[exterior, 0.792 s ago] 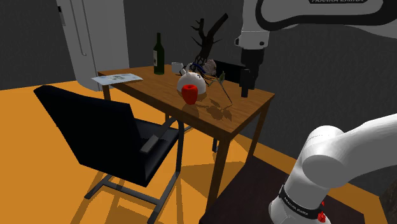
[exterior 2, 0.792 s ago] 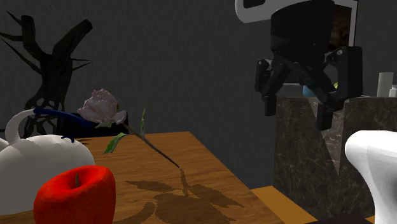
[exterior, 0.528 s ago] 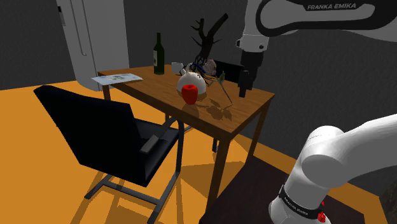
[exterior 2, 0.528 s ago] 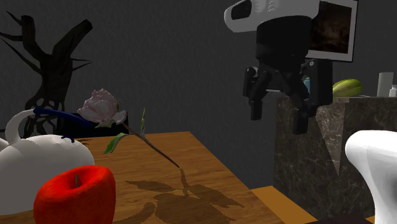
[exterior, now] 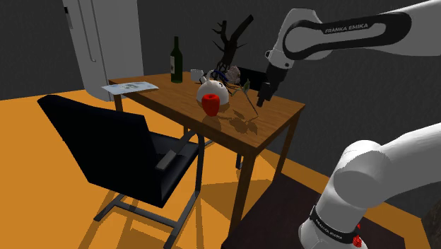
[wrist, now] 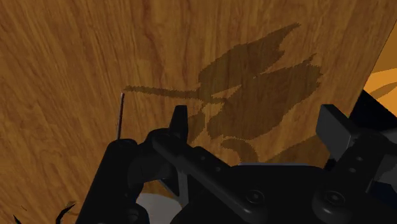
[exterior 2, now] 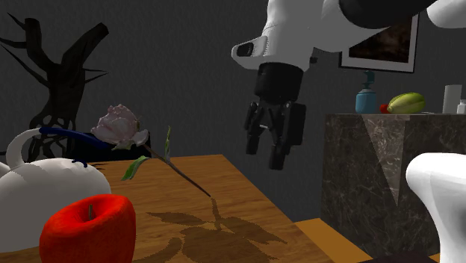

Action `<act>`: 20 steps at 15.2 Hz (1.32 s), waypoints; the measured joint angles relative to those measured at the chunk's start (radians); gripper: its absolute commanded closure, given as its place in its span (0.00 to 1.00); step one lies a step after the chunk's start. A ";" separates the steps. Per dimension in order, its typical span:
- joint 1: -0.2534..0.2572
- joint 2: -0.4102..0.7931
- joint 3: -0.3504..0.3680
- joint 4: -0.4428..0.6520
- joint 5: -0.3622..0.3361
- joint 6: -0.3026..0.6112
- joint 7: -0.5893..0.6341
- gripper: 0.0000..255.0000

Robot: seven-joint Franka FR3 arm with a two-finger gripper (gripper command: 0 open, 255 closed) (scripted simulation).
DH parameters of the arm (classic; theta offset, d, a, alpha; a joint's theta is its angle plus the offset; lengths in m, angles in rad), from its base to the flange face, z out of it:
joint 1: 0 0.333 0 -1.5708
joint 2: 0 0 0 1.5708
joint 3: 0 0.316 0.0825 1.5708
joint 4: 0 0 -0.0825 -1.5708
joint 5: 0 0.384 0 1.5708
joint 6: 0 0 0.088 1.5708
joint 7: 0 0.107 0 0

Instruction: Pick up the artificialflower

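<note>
The artificial flower [exterior 2: 119, 127] is a pale pink bloom on a thin dark stem [exterior 2: 187, 178] with green leaves. It leans out from a white teapot [exterior 2: 45, 183], and its stem tip rests on the wooden table [exterior 2: 246, 217]. In the shoulder view the flower [exterior: 244, 90] slants down toward the table's near right part. My gripper [exterior 2: 265, 155] hangs open above the table, to the right of the stem and apart from it, with nothing between its fingers. In the wrist view the gripper [wrist: 257, 124] looks down on the flower's shadow, and the stem tip [wrist: 119, 118] lies just outside one finger.
A red apple [exterior: 210, 104] stands in front of the teapot [exterior: 216, 90]. A dark bottle [exterior: 176, 61], a mug [exterior: 196, 74] and a black tree-shaped ornament [exterior: 230, 42] stand further back. A black chair [exterior: 120, 152] faces the table. A marble counter [exterior 2: 381, 179] stands behind the gripper.
The gripper has come down and moved left toward the flower in both exterior views, and it has turned. Its fingers stay open. The flower has not moved.
</note>
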 measured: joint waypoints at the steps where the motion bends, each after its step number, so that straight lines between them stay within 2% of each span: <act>1: 0.000 0.012 -0.022 -0.004 0.005 0.046 -0.015 0.00; 7: 0.036 0.130 -0.190 -0.013 0.075 0.345 -0.148 0.00; 9: 0.071 0.184 -0.258 -0.004 0.125 0.444 -0.209 0.00; 12: 0.153 0.257 -0.378 0.029 0.233 0.563 -0.326 0.00; 15: 0.254 0.316 -0.497 0.068 0.357 0.645 -0.445 0.00; 20: 0.320 0.353 -0.572 0.049 0.433 0.713 -0.528 0.00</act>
